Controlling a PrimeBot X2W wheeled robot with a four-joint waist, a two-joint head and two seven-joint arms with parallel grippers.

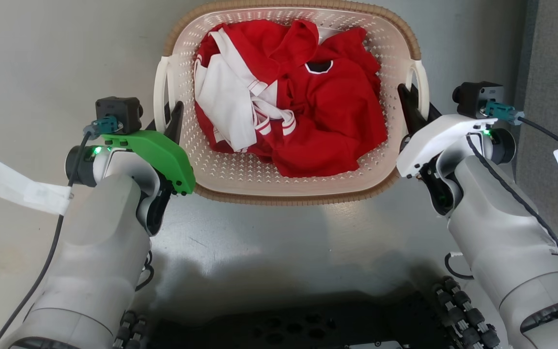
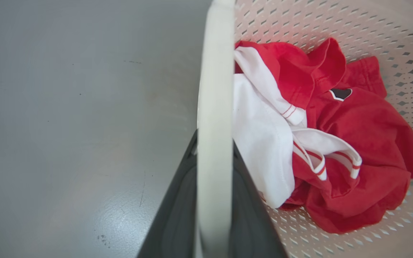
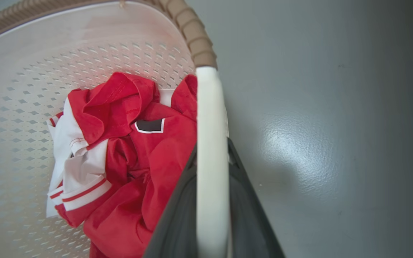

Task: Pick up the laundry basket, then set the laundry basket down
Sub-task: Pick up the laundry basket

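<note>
While you look down through the head camera, the laundry basket [image 1: 279, 199] is straight ahead of the robot over the grey floor [image 1: 279, 242], between the two arms. You cannot tell from these pictures whether its base touches the floor or hangs just above it. Its cream perforated walls and brown woven-look rim stand level, not tipped to either side.

Your left pincer [image 1: 171, 114] is at the basket's left side, clenched on the left handle [image 1: 160, 92]. In the left wrist view the white handle runs straight up between the two dark fingers [image 2: 177, 200], one on the outside of the basket and one on the inside, both pressed close against it.

Your right pincer [image 1: 417, 104] mirrors this at the basket's right side, grasping the right handle [image 1: 423, 82]. In the right wrist view that handle again passes between the dark fingers [image 3: 242, 200], and the brown rim meets the handle's far end.

Inside the basket lies a crumpled red garment [image 1: 327, 116] with a small black patch edged in white. It covers most of the bottom toward the right handle. A white garment [image 1: 221, 106] with red-striped cuffs is bunched beside it, nearer the left handle and touching the red one. Neither piece rises above the basket's rim.

On the side of the basket nearest the robot, the floor carries a dull sheen and the robot's shadow.
</note>
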